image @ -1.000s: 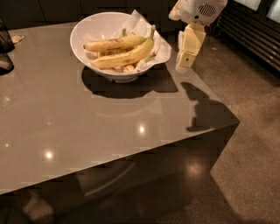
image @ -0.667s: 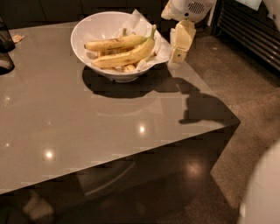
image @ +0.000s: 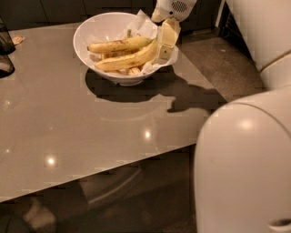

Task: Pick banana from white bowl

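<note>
Polished grey-tan stone makes up the surface (image: 68,127) we look down on, with spots of lamp glare on it and a speckled dark floor (image: 218,63) past its right edge. Near the far edge of the surface stands the white bowl (image: 91,29), wide and glossy, casting a broad shadow toward us. Inside it we see two whole yellow fruits lying roughly side by side. The upper banana (image: 119,44) runs left to right across the middle. The lower banana (image: 129,60) curves beneath it and rises toward the bowl's right rim. Some pale smaller pieces (image: 132,71) lie under them, too indistinct for us to name. Crumpled white paper (image: 146,22) lines the right side of the bowl and sticks up over its rim. The claw (image: 165,43), cream-yellow, hangs from the white wrist housing (image: 175,7) at the top of the view. It sits right at the bowl's right rim, over the paper and against the raised right end of the lower banana. The claw is open and does not grip the fruit. At the left edge a dark container (image: 5,43) is cut off by the frame, with a small pale scrap (image: 17,40) beside it. The robot's rounded white body (image: 245,168) fills the right foreground.
</note>
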Tool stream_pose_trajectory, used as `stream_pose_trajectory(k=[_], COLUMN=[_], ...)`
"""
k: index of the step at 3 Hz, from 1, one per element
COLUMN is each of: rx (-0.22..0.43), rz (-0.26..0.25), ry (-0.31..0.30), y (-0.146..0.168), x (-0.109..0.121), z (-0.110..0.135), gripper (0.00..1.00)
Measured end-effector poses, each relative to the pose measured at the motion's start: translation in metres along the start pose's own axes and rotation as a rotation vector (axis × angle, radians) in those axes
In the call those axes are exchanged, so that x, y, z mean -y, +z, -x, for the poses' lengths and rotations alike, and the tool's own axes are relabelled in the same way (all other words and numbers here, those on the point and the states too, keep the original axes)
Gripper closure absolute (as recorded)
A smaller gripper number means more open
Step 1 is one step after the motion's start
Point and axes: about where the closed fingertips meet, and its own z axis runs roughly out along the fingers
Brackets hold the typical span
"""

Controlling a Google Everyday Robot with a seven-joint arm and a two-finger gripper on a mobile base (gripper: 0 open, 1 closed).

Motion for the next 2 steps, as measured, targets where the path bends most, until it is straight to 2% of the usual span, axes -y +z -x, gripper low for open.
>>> stream_pose_trajectory(k=[1, 2], rx=[0.002, 0.002], rz=[0.006, 0.013], ry=[0.004, 0.005], y=[0.016, 0.030], x=[0.015, 0.026], z=[0.008, 0.015], gripper=[0.11, 0.27])
